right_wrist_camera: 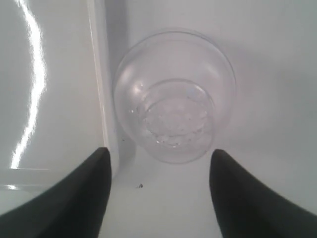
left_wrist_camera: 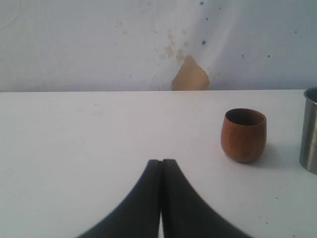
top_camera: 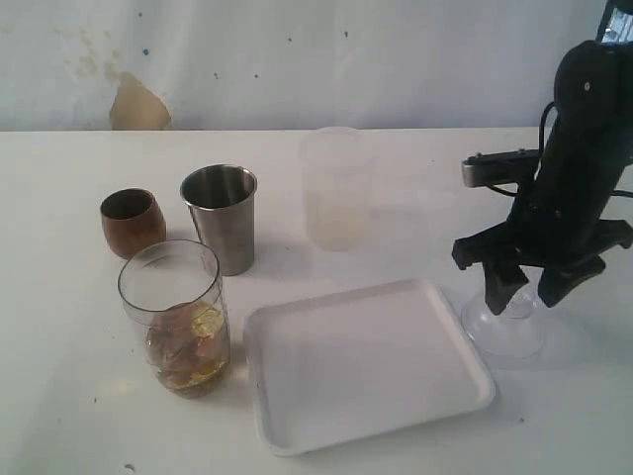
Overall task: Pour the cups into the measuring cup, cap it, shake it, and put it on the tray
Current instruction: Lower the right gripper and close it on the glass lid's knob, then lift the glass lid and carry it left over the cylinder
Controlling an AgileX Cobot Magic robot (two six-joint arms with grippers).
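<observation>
The brown wooden cup and the steel tumbler stand upright side by side at the left. In front of them the clear measuring cup holds yellowish-brown contents at its bottom, with no cap on it. The white tray lies empty at the front centre. My right gripper is open, hovering over a clear dome-shaped lid right of the tray; the lid lies just ahead of the spread fingers of the right gripper. My left gripper is shut and empty, left of the wooden cup.
A frosted whitish plastic cup stands at the back centre. The tray's rim runs close beside the lid. The steel tumbler's edge shows past the wooden cup. A stained wall backs the white table.
</observation>
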